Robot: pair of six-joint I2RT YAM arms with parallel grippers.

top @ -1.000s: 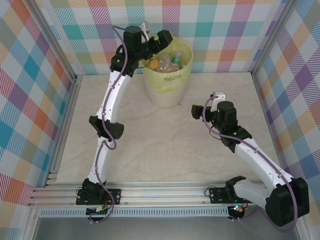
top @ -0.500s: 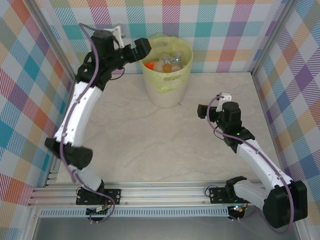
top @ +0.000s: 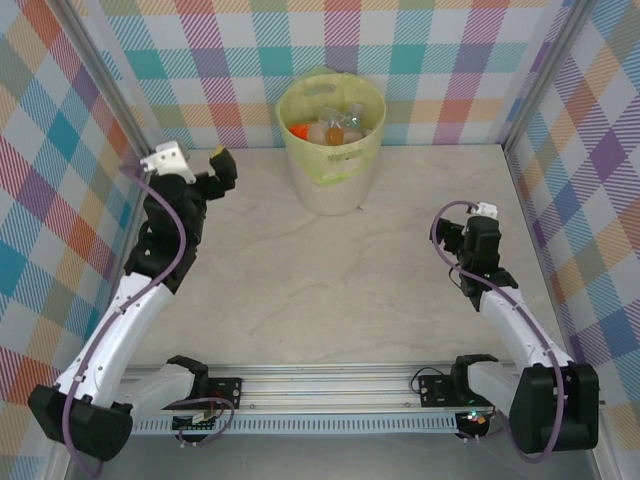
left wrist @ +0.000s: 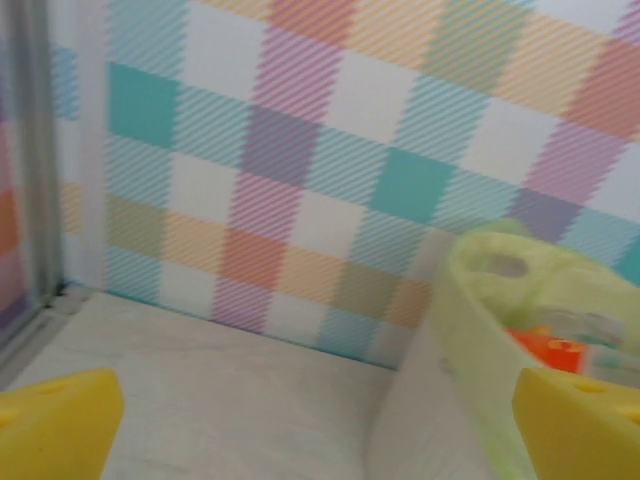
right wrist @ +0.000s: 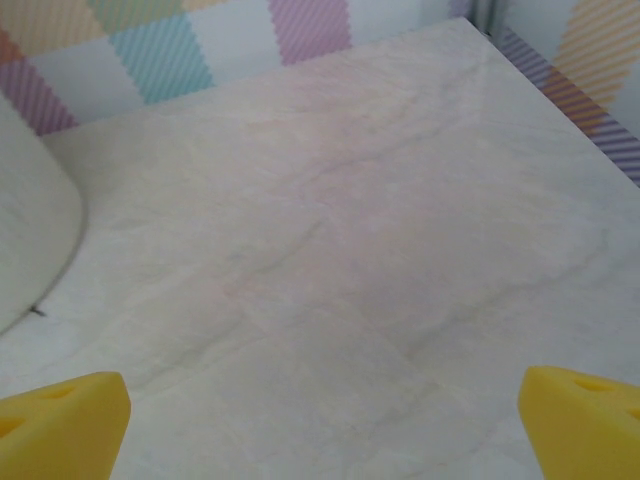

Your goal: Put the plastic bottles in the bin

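Bottles: you have them heaped inside the bin, at the far edge of the tabletop. Clear bodies and a few coloured caps show above the rim, with an orange piece on the left side of the heap. How many there are you cannot tell from here.
Tabletop: pale and marbled, with plaid walls on three sides.
Bin: it stands upright at the middle of the far edge, close to the back wall. The yellow-green bag is folded over its rim. In your left wrist view it sits at the right, blurred, with the orange piece showing inside.
Left arm: it rises along the left edge of the tabletop.
Right arm: it runs up along the right edge, folded low.
Left gripper: it is raised near the far left corner, well apart from the bin and pointing toward the back wall. In your wrist view the two yellow pads stand wide apart, with tabletop and wall between them.
Right gripper: it is near the right edge, about halfway back, well apart from the bin. In your wrist view the yellow pads stand wide apart over the tabletop.
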